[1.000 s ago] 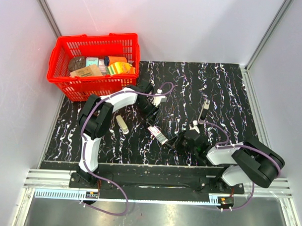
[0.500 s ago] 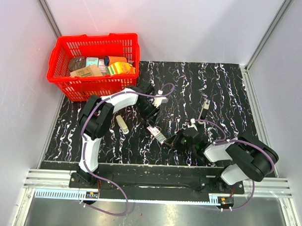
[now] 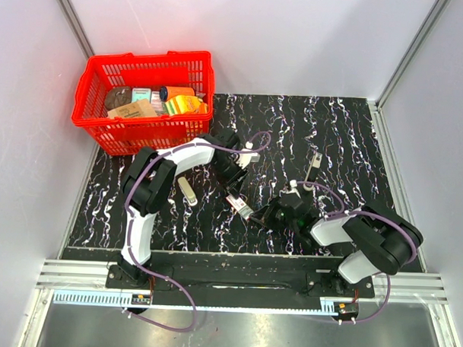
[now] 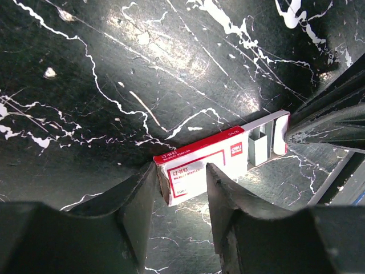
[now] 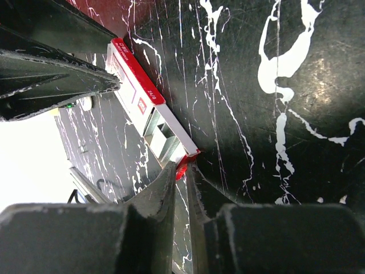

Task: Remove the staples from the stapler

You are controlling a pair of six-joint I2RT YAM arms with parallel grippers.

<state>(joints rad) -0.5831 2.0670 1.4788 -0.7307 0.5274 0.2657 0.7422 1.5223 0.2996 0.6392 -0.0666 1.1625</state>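
Change: right gripper (image 5: 182,168) has been brought in and pinched shut on the red end of the box (image 4: 211,162) | Meaning: tray, still partly out, is being pushed back into the box | Left gripper (image 4: 181,174): clamped on the box's closed end | Box: mid-mat (image 3: 355,132), between arms | Pose: both wrists lowered, facing each other

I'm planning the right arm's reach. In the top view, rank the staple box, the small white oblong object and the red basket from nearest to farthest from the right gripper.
1. staple box, pinched at the tips of the right gripper, mid-table.
2. small white oblong object, further left on the table.
3. red basket, far-left corner.
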